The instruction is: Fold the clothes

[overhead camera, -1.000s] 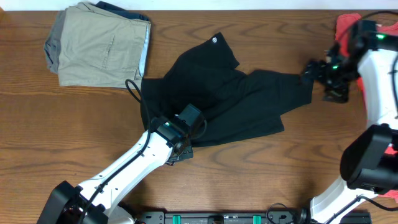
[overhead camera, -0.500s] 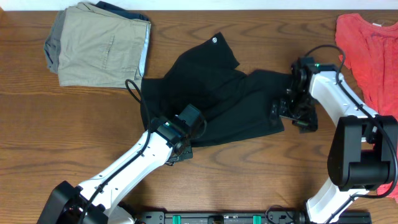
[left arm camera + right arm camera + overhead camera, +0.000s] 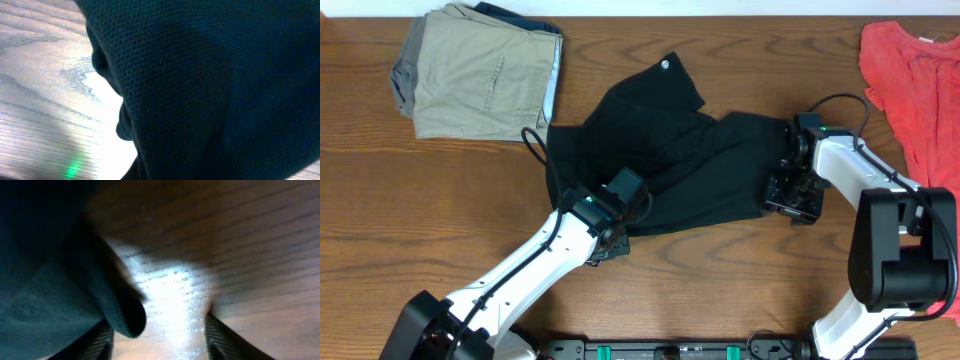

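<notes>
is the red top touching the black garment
No, the red top lies at the right edge, well apart from the black garment.

Wooden bench point(image 3: 740, 270), brown, strong grain, glare patches in the close views. Far left corner: khaki-beige garment point(image 3: 480, 72), folded into a rough rectangle, one pocket seam facing up. A dark blue piece point(image 3: 515, 14) pokes out from under its far edge. Far right: coral-red top point(image 3: 915, 85) lying flat, running off the bench's right edge. Near edge: black rail point(image 3: 670, 350) with green marks.
</notes>
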{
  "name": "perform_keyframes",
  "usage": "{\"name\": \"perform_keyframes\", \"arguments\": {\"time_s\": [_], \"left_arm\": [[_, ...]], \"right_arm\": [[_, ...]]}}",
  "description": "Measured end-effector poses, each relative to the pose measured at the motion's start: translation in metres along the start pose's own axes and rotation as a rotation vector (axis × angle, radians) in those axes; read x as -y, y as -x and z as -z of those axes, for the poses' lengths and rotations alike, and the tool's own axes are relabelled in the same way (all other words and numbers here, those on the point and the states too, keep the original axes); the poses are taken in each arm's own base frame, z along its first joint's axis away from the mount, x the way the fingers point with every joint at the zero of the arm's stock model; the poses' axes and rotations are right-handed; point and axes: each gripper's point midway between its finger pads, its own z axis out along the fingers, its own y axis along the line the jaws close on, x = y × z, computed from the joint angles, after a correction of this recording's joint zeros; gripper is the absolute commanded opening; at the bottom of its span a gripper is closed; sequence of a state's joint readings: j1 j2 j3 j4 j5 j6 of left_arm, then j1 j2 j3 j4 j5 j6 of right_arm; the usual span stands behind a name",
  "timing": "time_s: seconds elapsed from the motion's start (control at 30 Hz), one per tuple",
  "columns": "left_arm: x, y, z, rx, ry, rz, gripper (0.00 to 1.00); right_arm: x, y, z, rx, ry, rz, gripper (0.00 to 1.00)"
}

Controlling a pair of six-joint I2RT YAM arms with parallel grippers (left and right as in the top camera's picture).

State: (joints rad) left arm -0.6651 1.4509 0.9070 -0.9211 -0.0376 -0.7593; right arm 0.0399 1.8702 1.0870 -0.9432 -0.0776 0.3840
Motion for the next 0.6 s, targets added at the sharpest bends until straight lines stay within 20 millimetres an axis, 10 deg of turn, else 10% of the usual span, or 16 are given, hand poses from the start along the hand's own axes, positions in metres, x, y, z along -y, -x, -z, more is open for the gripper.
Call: {"name": "perform_keyframes", "arguments": {"time_s": [0.4,0.6], "left_arm": [[0.0004,0.0003,0.0001,0.001,-0.001,0.0,0.08],[0.0004,0.0003,0.0001,0.001,-0.001,0.0,0.06]], "right_arm": [[-0.0077,0.0059,0.001,0.024,0.041,-0.01,0.01],[-0.0106,0.007,0.0013,0.027,0.056,-0.005,0.01]]}}
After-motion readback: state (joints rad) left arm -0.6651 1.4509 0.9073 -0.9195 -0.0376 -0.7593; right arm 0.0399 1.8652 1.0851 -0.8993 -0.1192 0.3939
